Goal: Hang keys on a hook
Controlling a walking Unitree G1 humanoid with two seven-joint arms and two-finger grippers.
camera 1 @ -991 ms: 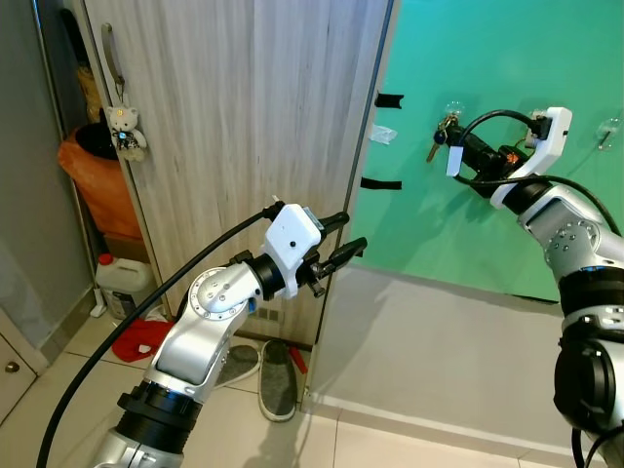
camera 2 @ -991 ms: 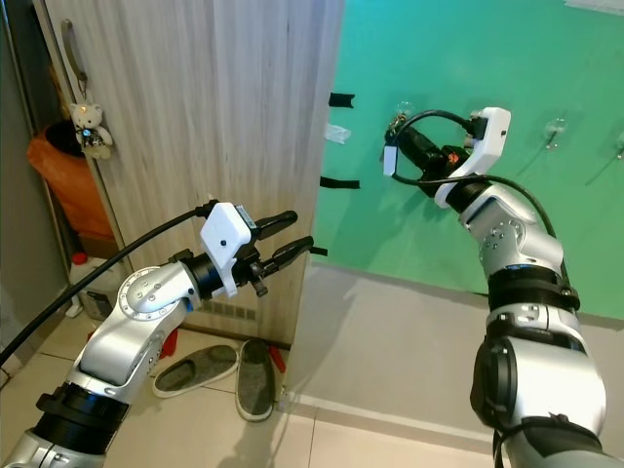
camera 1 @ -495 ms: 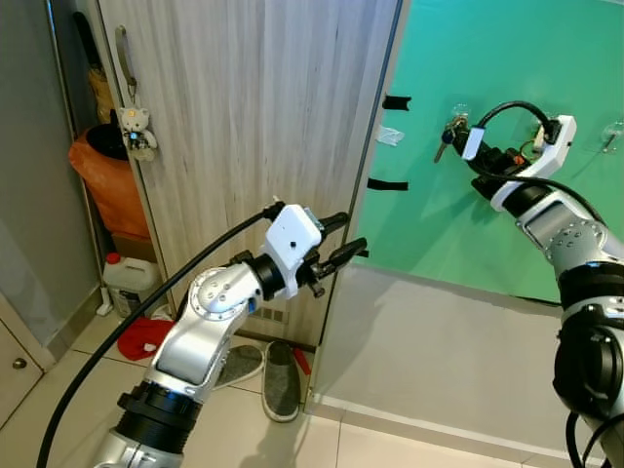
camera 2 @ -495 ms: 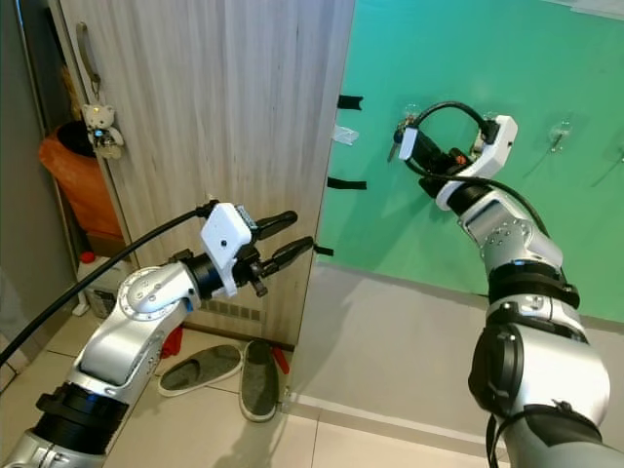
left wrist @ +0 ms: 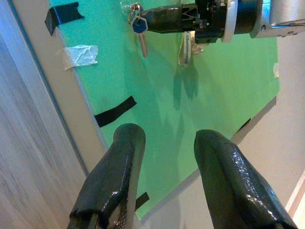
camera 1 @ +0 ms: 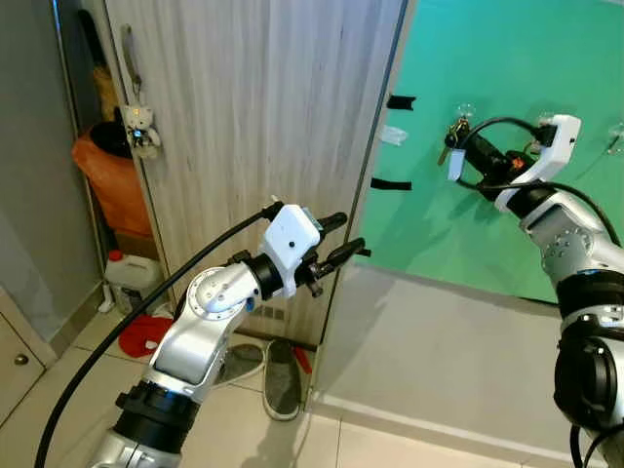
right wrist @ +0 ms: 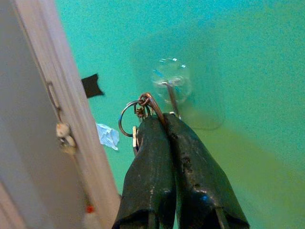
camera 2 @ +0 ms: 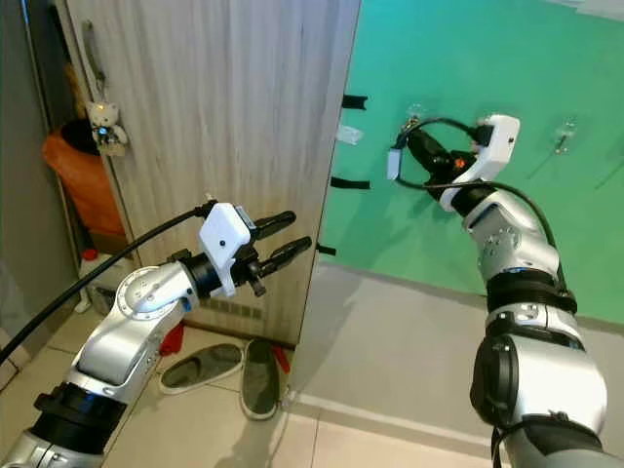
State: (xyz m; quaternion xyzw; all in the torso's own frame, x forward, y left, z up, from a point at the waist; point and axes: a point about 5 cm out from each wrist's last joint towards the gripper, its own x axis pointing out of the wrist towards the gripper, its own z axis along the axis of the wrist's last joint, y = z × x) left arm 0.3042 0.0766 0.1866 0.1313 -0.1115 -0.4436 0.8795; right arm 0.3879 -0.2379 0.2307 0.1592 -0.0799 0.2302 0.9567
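At hook, right pincer hiding keys

The green wall lies open around the clear hook, where the right gripper presses closed on the keys. Black tape strips and a crumpled paper scrap lie flat beside it. The wooden door stands just beside the left gripper, whose fingers are spread. Slippers lie on the floor at the door's foot.
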